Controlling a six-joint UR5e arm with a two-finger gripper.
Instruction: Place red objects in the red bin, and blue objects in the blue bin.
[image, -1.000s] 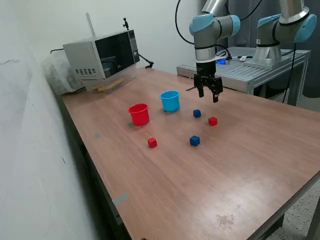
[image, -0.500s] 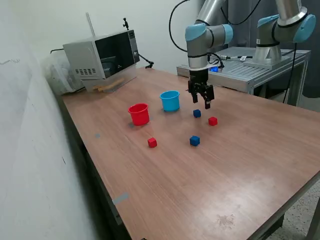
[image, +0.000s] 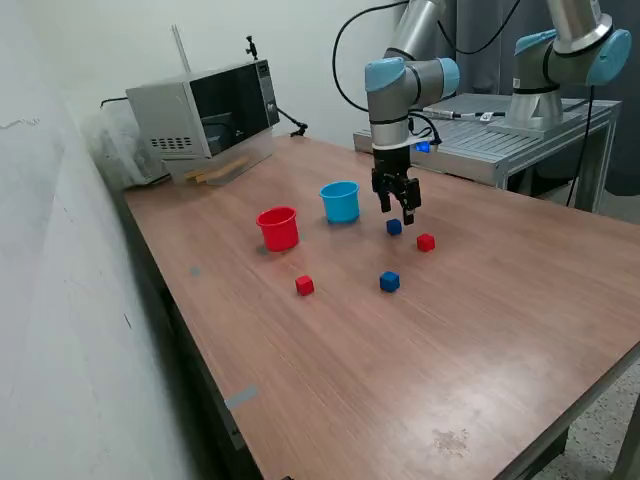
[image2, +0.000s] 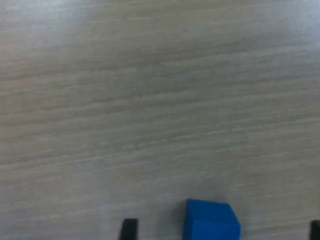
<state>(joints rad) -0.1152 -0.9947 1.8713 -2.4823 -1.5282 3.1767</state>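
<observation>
Over the far blue cube (image: 394, 227), gripper (image: 397, 208) has swung in from the exterior view's right and dropped low, jaws spread, empty. Cube sits between the fingertips (image2: 129, 227) on the table (image: 400, 340), near the blue cup (image: 340, 201). Pick looks imminent.

No readable text anywhere (neither view shows any lettering).

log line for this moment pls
hand: open, empty | above blue cube | four cubes on table | cups empty
</observation>
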